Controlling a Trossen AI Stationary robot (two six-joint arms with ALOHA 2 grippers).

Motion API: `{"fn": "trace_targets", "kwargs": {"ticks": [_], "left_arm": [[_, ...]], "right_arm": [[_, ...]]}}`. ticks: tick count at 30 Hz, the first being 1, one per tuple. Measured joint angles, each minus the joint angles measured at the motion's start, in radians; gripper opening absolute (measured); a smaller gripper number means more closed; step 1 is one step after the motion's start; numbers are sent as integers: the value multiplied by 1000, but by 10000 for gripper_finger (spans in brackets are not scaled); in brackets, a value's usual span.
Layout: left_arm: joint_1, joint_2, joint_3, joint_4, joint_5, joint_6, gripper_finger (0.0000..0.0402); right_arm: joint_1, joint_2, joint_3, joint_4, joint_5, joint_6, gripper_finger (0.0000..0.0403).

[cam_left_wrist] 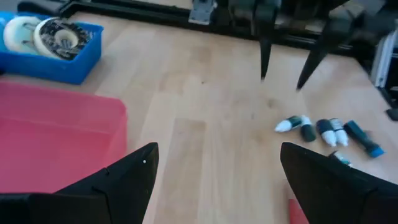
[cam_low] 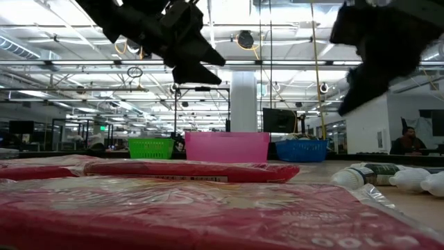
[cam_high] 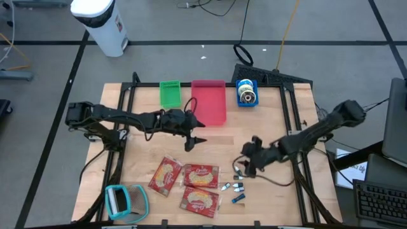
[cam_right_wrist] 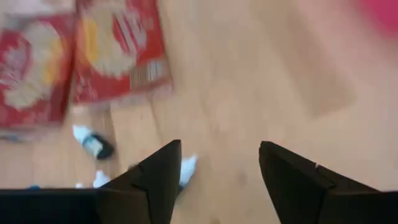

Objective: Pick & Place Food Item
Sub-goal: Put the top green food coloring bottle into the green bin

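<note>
Three red food packets (cam_high: pixel 166 175) (cam_high: pixel 201 176) (cam_high: pixel 199 200) lie flat on the wooden table near its front edge; two show in the right wrist view (cam_right_wrist: pixel 118 50) (cam_right_wrist: pixel 31 68). My left gripper (cam_high: pixel 194 141) (cam_left_wrist: pixel 217 149) hangs open above bare wood in front of the pink bin (cam_high: pixel 208 102), touching nothing. My right gripper (cam_high: pixel 245 166) (cam_right_wrist: pixel 221 144) is open above the table, right of the packets and over several small tubes (cam_high: pixel 235 187), with nothing between its fingers. It also shows in the left wrist view (cam_left_wrist: pixel 285 74).
A green bin (cam_high: pixel 170 93), the pink bin and a blue bin (cam_high: pixel 247 93) holding a tape roll stand along the far edge. A teal-rimmed clear container (cam_high: pixel 125 200) sits at the front left. Bare wood lies between the two grippers.
</note>
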Motion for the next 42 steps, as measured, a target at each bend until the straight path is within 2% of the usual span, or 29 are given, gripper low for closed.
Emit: {"fn": "trace_targets", "kwargs": {"ticks": [4, 8, 12, 19, 25, 33, 37, 42], "left_arm": [[-16, -1, 0, 79, -8, 1, 335], [-28, 0, 0, 102, -37, 1, 335], [-42, 0, 0, 106, -81, -7, 335], [-82, 0, 0, 110, -142, -24, 335], [-115, -1, 0, 112, -164, -32, 335], [-140, 0, 0, 114, -164, -130, 335], [-140, -1, 0, 143, -170, -226, 335], [-137, 22, 1, 212, -175, -361, 335]], "right_arm": [[48, 113, 0, 65, -35, 139, 181], [79, 191, 0, 173, -105, 181, 166], [106, 245, 0, 167, -98, 182, 156], [113, 308, 0, 149, -25, 164, 147], [114, 349, 4, 155, -19, 85, 128], [106, 327, 0, 147, -13, -63, 61], [76, 266, -2, 140, 67, -188, 58], [17, 180, -1, 151, 249, -426, 71]]}}
